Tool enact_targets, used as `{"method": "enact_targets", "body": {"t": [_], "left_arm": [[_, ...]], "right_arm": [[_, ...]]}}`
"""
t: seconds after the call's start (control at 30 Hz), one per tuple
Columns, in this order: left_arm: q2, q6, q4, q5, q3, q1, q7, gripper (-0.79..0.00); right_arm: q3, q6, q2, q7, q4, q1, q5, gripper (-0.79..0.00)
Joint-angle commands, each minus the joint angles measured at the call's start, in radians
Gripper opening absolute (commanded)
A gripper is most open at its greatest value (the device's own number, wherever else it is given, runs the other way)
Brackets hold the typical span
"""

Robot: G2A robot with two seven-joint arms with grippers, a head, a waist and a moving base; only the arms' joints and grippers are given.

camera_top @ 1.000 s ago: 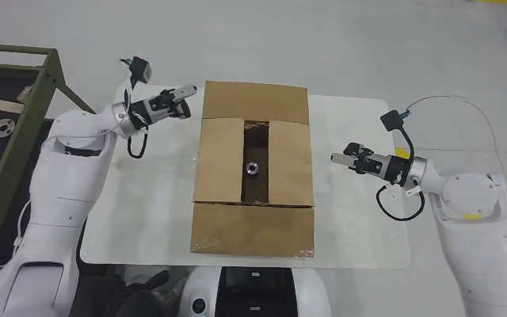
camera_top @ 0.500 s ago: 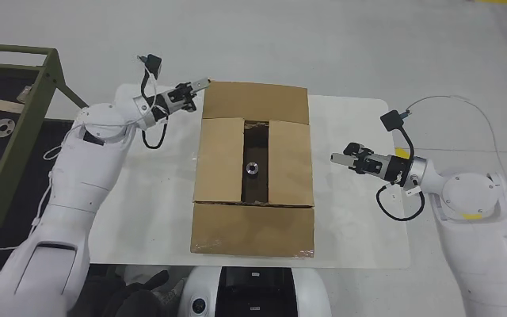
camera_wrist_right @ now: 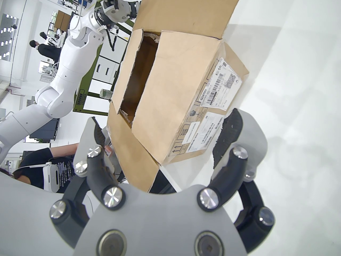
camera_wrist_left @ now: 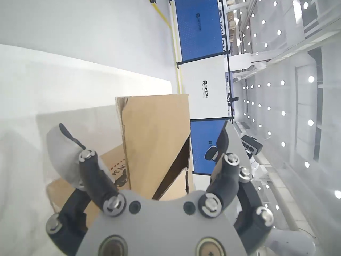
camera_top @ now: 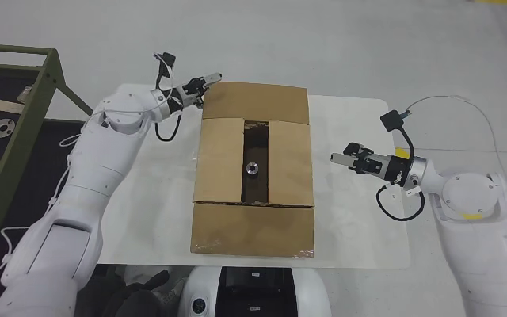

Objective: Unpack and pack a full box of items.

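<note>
Four flaps top the cardboard box (camera_top: 253, 230), which sits in the middle of the white table (camera_top: 150, 214). The far flap (camera_top: 255, 99) and the near one lie spread outward, while the left flap (camera_top: 220, 158) and right flap (camera_top: 291, 162) are folded in, leaving a dark slot where a small round metal part (camera_top: 252, 167) shows on the box floor. The left gripper (camera_top: 207, 81) hovers at the far flap's left corner, its jaws released and holding nothing. The right gripper (camera_top: 339, 158) hangs beside the box's right wall, apart from it, jaws likewise spread and empty. The step in hand looks like closing the top, with the far flap next to be folded over. To do it well, the left fingers should straddle only the single cardboard edge, close firmly, then swing the flap along its crease rather than pull upward, which might lift or slide the box. The right arm could brace the right wall meanwhile, and the two inner flaps will need to stay folded in beneath the far and near ones.
</note>
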Motion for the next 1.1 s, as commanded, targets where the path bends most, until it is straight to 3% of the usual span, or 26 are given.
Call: {"method": "enact_targets", "body": {"t": [0.0,0.23,0.47,1.07], "left_arm": [[-0.008,0.0,0.022,-0.013,0.011,-0.013,-0.003,0.0],[-0.033,-0.008,0.098,-0.114,0.016,-0.058,-0.066,0.0],[-0.032,-0.009,0.132,-0.247,-0.038,-0.07,-0.184,0.0],[0.011,0.116,0.019,-0.436,-0.194,0.01,-0.437,0.0]], "right_arm": [[0.0,0.0,0.0,0.0,0.0,0.0,0.0,0.0],[0.0,0.0,0.0,0.0,0.0,0.0,0.0,0.0],[0.0,0.0,0.0,0.0,0.0,0.0,0.0,0.0],[0.0,0.0,0.0,0.0,0.0,0.0,0.0,0.0]]}}
